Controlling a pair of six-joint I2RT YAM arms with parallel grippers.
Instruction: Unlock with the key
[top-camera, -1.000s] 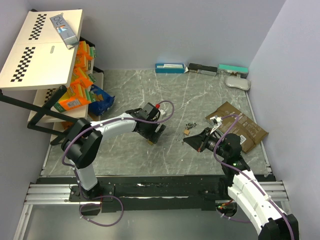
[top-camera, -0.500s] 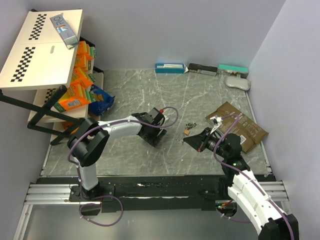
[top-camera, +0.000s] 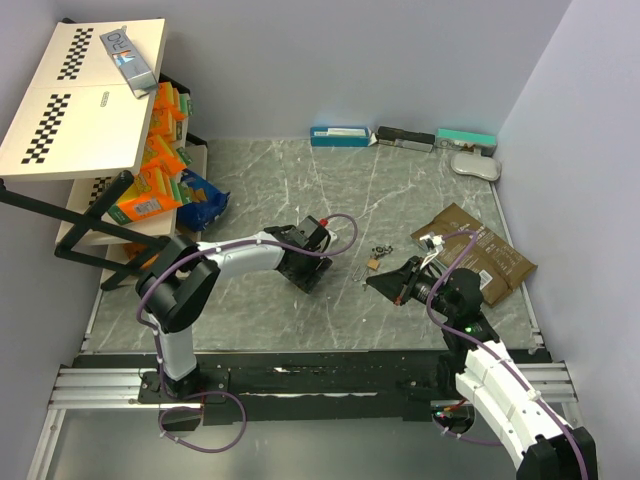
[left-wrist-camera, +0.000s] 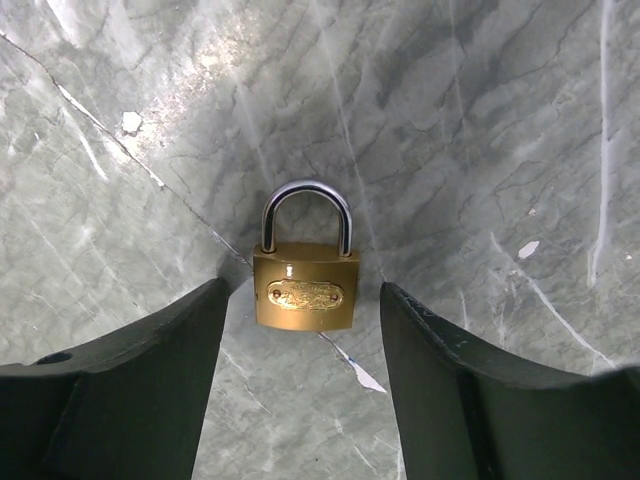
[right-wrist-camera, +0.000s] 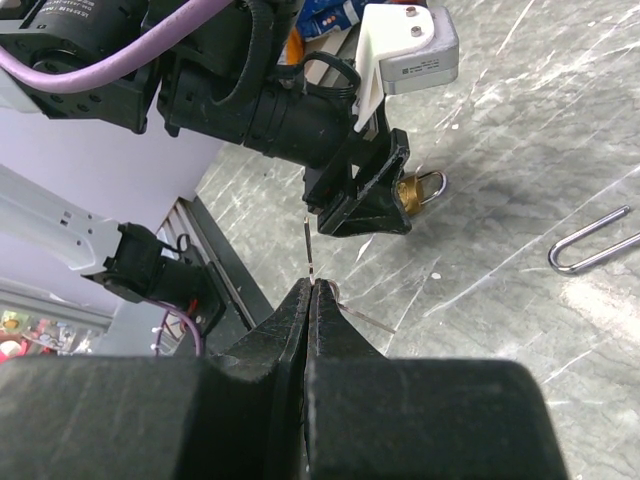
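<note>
A brass padlock (left-wrist-camera: 305, 290) with a steel shackle lies flat on the marble table. My left gripper (left-wrist-camera: 303, 305) is open and low over it, one finger on each side, neither touching. In the top view the left gripper (top-camera: 305, 270) hides the padlock. The padlock also shows in the right wrist view (right-wrist-camera: 415, 190), under the left gripper (right-wrist-camera: 360, 200). My right gripper (right-wrist-camera: 310, 285) is shut on a thin key (right-wrist-camera: 310, 248), held edge-on with its blade pointing toward the padlock. In the top view the right gripper (top-camera: 385, 282) is to the right of the left one, apart from it.
A small brass item with keys (top-camera: 375, 258) and a long steel shackle lies between the grippers. A brown packet (top-camera: 485, 250) lies at the right. A shelf of snack packs (top-camera: 150, 170) stands at the left. Boxes (top-camera: 340, 135) line the back wall.
My left gripper moved right and down over the padlock, then stayed still. The right arm has not moved.
</note>
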